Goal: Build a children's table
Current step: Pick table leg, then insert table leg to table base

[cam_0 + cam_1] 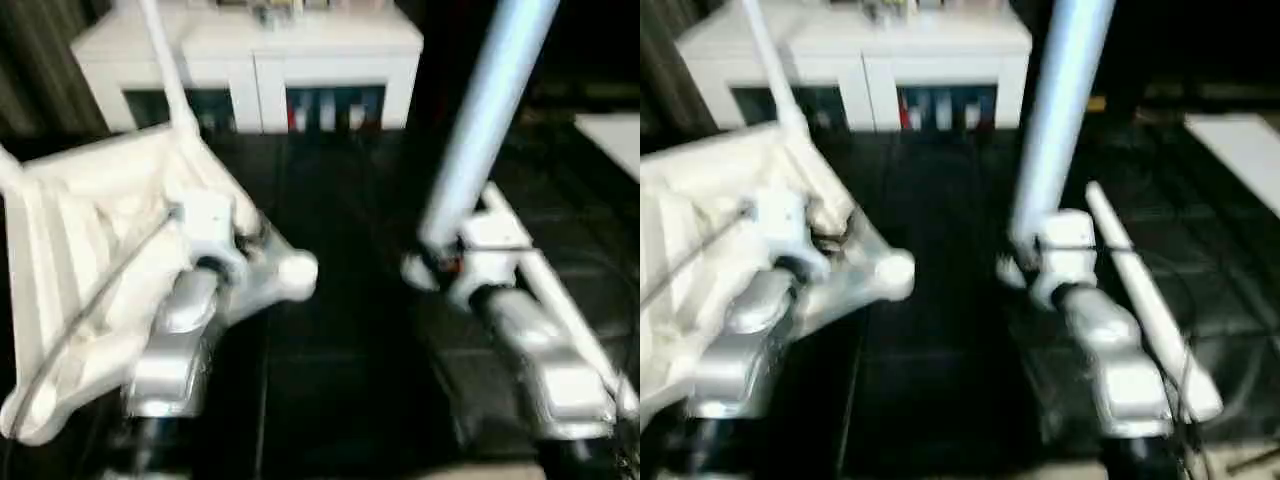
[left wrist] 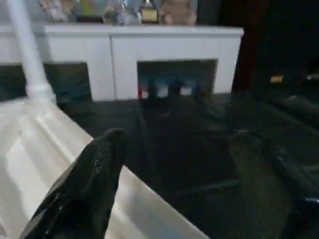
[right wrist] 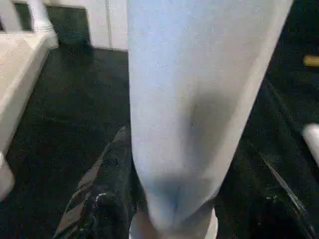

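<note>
1. The children's tabletop [image 1: 90, 260], white plastic with a ribbed underside, lies flat on the black work table [image 1: 340, 340] on the robot's left, its ribbing turned toward the camera.
2. One tapered white leg [image 1: 165, 60] already stands in the tabletop's far corner socket and rises toward the white cabinet [image 1: 255, 60] at the back.
3. A round corner socket [image 1: 297, 272] at the tabletop's nearest right corner is empty and points toward the middle of the work table.
4. The left gripper [image 1: 232, 243] is at the tabletop's right edge, just behind that empty socket. In the left wrist view one black finger [image 2: 84, 189] lies on the white panel and the other finger [image 2: 259, 179] stands well apart over the black work table, so the claw is wide open around the edge; whether it actually clamps the panel cannot be told.
5. The right gripper [image 1: 440, 262] has its claw about half closed on a second leg [image 1: 485, 110], gripping it near the lower end. This held leg leans up and away to the top of the head view.
6. In the right wrist view the held leg [image 3: 199, 99] stands right in front of the lens, with one black finger [image 3: 107, 199] pressed against its side.
7. A third leg [image 1: 1145, 300] lies flat on the work table just right of the right forearm, running toward the table's near right edge.
8. The held leg and the empty socket are apart, with bare black table between them.
</note>
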Controlling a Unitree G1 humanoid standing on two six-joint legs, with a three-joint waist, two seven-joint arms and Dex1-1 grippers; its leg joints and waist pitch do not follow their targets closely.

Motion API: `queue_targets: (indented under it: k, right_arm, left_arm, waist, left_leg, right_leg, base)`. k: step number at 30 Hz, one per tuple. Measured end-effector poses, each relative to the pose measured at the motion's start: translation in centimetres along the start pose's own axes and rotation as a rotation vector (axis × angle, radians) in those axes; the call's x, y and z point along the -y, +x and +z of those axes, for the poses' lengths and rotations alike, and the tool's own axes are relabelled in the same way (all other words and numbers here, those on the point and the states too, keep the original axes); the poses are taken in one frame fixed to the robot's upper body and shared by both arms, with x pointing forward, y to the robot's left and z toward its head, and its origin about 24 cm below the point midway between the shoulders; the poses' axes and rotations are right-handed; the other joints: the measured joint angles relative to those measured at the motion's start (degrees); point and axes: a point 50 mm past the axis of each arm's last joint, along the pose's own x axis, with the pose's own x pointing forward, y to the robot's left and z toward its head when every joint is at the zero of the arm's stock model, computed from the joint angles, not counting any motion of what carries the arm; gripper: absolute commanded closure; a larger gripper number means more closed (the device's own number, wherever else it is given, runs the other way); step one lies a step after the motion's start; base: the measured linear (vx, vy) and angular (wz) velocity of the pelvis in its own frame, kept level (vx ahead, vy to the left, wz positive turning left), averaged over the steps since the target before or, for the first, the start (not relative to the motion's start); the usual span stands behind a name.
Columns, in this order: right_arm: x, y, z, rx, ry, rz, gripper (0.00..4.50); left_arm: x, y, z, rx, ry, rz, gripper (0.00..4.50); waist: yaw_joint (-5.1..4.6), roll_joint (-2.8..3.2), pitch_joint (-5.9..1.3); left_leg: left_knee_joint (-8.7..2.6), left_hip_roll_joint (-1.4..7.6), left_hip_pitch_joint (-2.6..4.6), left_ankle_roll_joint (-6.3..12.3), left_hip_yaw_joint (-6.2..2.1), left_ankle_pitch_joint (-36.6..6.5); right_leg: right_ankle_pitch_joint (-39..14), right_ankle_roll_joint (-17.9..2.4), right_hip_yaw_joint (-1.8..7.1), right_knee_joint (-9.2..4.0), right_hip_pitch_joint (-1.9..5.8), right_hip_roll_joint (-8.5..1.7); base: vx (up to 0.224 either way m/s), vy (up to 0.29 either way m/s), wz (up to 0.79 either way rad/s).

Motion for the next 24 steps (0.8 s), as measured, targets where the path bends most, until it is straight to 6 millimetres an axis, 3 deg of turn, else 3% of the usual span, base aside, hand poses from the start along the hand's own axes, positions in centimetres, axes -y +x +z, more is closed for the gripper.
queue_targets:
  k: [1, 2, 3, 4, 7, 11, 15, 19, 20, 23, 24]
  right_arm:
    - [-0.2, 0.0, 0.2, 0.011, 0.008, 0.014, 2.64]
    - [-0.5, 0.0, 0.1, 0.015, 0.033, 0.033, 2.64]
    - [-1.2, 0.1, 0.2, 0.022, 0.056, 0.063, 2.64]
    - [-1.8, 0.2, 0.2, 0.024, 0.067, 0.100, 2.64]
    - [-1.9, 0.2, 0.2, 0.022, 0.078, 0.116, 2.64]
    - [-1.4, 0.0, 0.2, 0.018, 0.083, 0.126, 2.64]
    - [-1.0, -0.1, 0.3, 0.013, 0.065, 0.158, 2.64]
    - [-0.7, -0.1, 0.8, 0.003, 0.017, 0.224, 2.64]
    - [-0.7, -0.1, 0.9, 0.006, 0.011, 0.233, 2.64]
    - [-0.6, -0.2, 0.9, -0.006, -0.011, 0.257, 2.64]
    - [-0.7, -0.2, 0.9, -0.007, -0.012, 0.264, 2.64]
  left_arm:
    - [-0.2, -0.1, 0.2, 0.008, 0.003, -0.022, 0.79]
    - [-0.6, -0.3, 0.1, -0.001, 0.004, -0.053, 0.79]
    - [-1.0, -0.5, -0.1, -0.007, 0.001, -0.076, 0.79]
    - [-1.2, -0.6, -0.1, -0.011, -0.002, -0.123, 0.59]
    - [-1.6, -1.2, -0.4, -0.049, 0.053, -0.272, 0.45]
    - [-2.4, -2.3, -0.9, -0.154, 0.173, -0.507, 0.08]
    - [-1.9, -2.5, -1.7, -0.259, 0.202, -0.666, 0.02]
    - [-1.9, -1.9, -3.3, -0.448, 0.244, -0.766, 0.02]
    - [-1.9, -1.8, -3.6, -0.470, 0.253, -0.770, 0.29]
    - [-1.7, -1.1, -4.0, -0.518, 0.255, -0.775, 0.39]
    - [-1.8, -1.0, -4.0, -0.525, 0.255, -0.771, 0.64]
  waist:
    - [0.29, 1.77, 0.00]
    - [0.64, 2.30, 0.08]
    - [0.30, 2.22, 0.04]
    - [0.51, 2.14, 0.07]
    - [1.41, 2.07, 0.07]
    - [1.43, 1.85, 0.23]
    - [1.35, 1.70, 0.32]
    - [1.20, 1.70, 0.35]
    - [1.11, 1.70, 0.35]
    - [1.11, 1.71, 0.35]
    - [1.11, 1.71, 0.35]
  left_leg:
    - [-3.21, 1.67, -0.78, -1.79, -0.18, 3.8]
    - [-2.58, 2.38, -0.95, -1.88, -0.07, 4.5]
    - [-2.61, 2.35, -1.07, -1.82, -0.02, 4.4]
    - [-2.53, 2.18, -1.75, -1.55, 0.12, 4.6]
    - [-2.66, 2.00, -2.34, -1.02, 1.03, 4.9]
    - [-3.45, 2.14, -1.71, -0.95, 2.45, 5.0]
    - [-4.19, 2.14, -1.34, -0.97, 3.57, 5.0]
    - [-4.28, 2.15, -1.33, -1.17, 3.68, 5.1]
    - [-4.28, 2.17, -1.33, -1.26, 3.68, 5.1]
    - [-4.29, 2.21, -1.35, -1.26, 3.70, 5.2]
    - [-4.29, 2.22, -1.35, -1.26, 3.71, 5.2]
  right_leg:
    - [0.0, 0.0, -1.33, -0.14, 0.48, 1.36]
    - [0.0, 0.1, -1.86, -0.13, 0.63, 1.53]
    - [0.2, -0.1, -2.05, -0.40, 0.42, 1.37]
    - [0.5, -0.1, -2.10, -0.50, -0.21, 1.06]
    - [0.8, 0.2, -1.99, -0.45, -0.85, 0.40]
    - [0.9, 0.1, -1.53, -0.45, -0.71, -0.04]
    - [0.7, 0.3, -1.44, -0.47, -0.78, -0.74]
    - [0.9, 0.5, -1.42, -0.47, -0.86, -0.79]
    - [1.0, 0.5, -1.44, -0.47, -0.87, -0.79]
    - [1.1, 0.2, -1.46, -0.45, -0.88, -0.79]
    - [1.3, 0.1, -1.47, -0.45, -0.91, -0.79]
  base:
    - [0.000, 0.000, 0.00]
    - [0.036, 0.080, -0.14]
    - [0.051, 0.103, -0.08]
    - [0.051, 0.103, -0.08]
    - [-0.010, 0.058, 0.03]
    - [-0.014, 0.002, 0.00]
    - [-0.030, 0.003, 0.02]
    - [0.000, 0.000, 0.00]
    - [0.000, 0.000, 0.00]
    - [0.000, 0.000, 0.00]
    - [0.000, 0.000, 0.00]
